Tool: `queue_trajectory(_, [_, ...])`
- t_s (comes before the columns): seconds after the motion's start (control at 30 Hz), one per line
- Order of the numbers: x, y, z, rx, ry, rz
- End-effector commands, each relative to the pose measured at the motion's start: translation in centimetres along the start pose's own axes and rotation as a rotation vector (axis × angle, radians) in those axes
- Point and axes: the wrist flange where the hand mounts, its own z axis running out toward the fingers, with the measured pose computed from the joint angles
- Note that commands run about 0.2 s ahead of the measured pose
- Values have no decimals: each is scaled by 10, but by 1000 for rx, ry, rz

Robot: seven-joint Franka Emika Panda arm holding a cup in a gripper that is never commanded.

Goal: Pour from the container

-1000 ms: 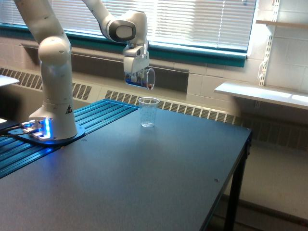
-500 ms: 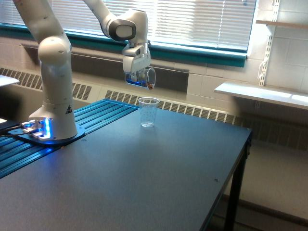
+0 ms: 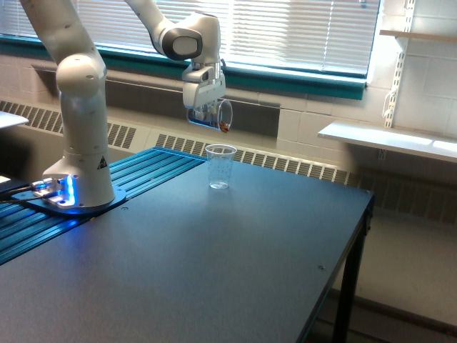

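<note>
My gripper (image 3: 203, 111) hangs above the table's far side, shut on the container (image 3: 216, 116), a small clear plastic cup. The cup is tipped on its side with its mouth toward the exterior view's right. A small reddish-brown bit shows at its lower rim. Directly below and slightly to the right stands a second clear cup (image 3: 221, 166) with faint speckled markings, upright on the dark table (image 3: 214, 264). The two cups are apart, with a gap of air between them.
The arm's white base (image 3: 78, 179) stands at the exterior view's left on a blue ribbed strip (image 3: 143, 175). A window with blinds runs behind. A white shelf (image 3: 385, 139) is fixed to the wall at the right. The table's right edge drops off near a leg (image 3: 350, 293).
The gripper with the container has stayed at about the same height and barely moved sideways, and the cup has tipped a bit further. The speckled cup has not moved.
</note>
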Motion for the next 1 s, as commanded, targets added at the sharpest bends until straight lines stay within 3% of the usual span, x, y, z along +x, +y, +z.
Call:
queue_trajectory(0.03, [-8, -7, -4, 18, -12, 39])
queue_trajectory(1.0, [-17, -17, -2, 43, -15, 91])
